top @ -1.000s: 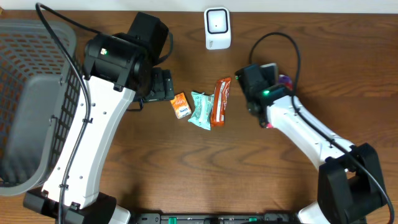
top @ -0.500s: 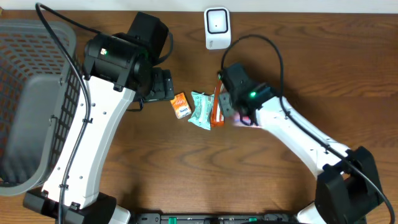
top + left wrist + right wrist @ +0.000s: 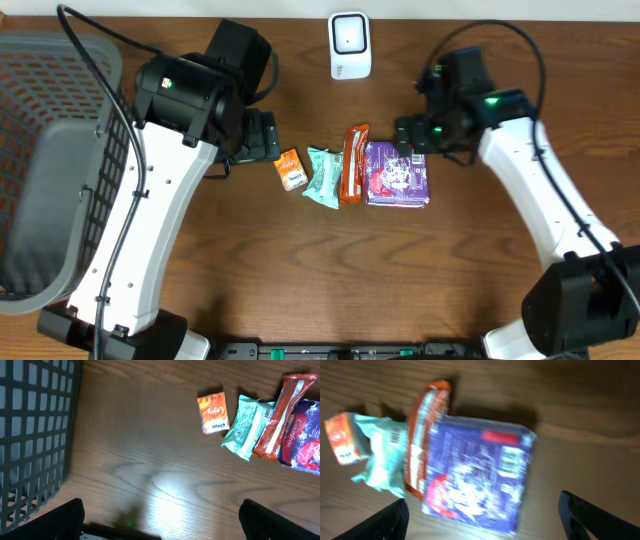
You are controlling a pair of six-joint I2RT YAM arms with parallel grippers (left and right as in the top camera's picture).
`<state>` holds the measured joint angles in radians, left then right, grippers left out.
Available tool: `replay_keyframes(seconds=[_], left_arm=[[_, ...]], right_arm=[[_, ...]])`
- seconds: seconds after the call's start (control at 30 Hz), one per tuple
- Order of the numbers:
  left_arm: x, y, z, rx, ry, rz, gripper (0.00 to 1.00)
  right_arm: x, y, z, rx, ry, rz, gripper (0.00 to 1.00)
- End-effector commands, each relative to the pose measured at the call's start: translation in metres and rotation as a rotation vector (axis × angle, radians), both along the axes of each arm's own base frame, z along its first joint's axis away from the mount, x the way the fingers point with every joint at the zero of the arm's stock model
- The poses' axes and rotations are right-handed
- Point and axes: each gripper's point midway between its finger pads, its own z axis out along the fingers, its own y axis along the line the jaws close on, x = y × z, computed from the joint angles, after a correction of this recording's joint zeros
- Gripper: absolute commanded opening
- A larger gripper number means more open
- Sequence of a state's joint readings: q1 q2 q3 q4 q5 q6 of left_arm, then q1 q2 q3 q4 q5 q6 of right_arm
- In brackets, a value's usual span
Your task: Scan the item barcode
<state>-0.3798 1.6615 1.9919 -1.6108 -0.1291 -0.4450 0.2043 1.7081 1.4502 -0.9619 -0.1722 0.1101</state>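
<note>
Purple sanitary pad packet point(image 3: 397, 173) lies flat on worktop point(image 3: 300, 270), touching red wrapper bar point(image 3: 355, 163), just near-side of right claw point(image 3: 412, 135). That claw stands wide and empty. Left claw point(image 3: 258, 137) is also wide but farther off. Scanner point(image 3: 349, 45) sits beyond.

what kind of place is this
Likely a mock shop checkout on a wooden table: a white scanner stands at the far edge, a grey shopping basket sits at one side, and packets lie in a row.
</note>
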Motion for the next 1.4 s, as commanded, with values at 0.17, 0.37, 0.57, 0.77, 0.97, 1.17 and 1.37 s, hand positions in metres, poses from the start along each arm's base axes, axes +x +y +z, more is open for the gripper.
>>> replay_keyframes(seconds=[0.17,0.37,0.57,0.77,0.97,1.17,1.37], left_arm=[[-0.010,0.005,0.000,0.015,0.037,0.007,0.98],[-0.010,0.005,0.000,0.015,0.037,0.007,0.98],[-0.010,0.005,0.000,0.015,0.037,0.007,0.98],[-0.010,0.005,0.000,0.015,0.037,0.007,0.98],[-0.010,0.005,0.000,0.015,0.037,0.007,0.98],[-0.010,0.005,0.000,0.015,0.037,0.007,0.98],[-0.010,0.005,0.000,0.015,0.037,0.007,0.98]], right_arm=[[-0.032,-0.006,-0.033,0.236,0.124,0.080,0.92],[-0.044,-0.001,-0.075,0.304,0.149,0.014,0.84],[-0.053,-0.001,-0.107,0.327,0.140,-0.035,0.82],[-0.056,-0.001,-0.111,0.336,0.150,-0.057,0.23],[-0.033,-0.002,-0.084,0.327,0.122,-0.081,0.01],[-0.013,-0.047,-0.045,-0.043,0.085,-0.172,0.01],[-0.020,-0.107,-0.005,-0.604,-0.018,-0.386,0.01]])
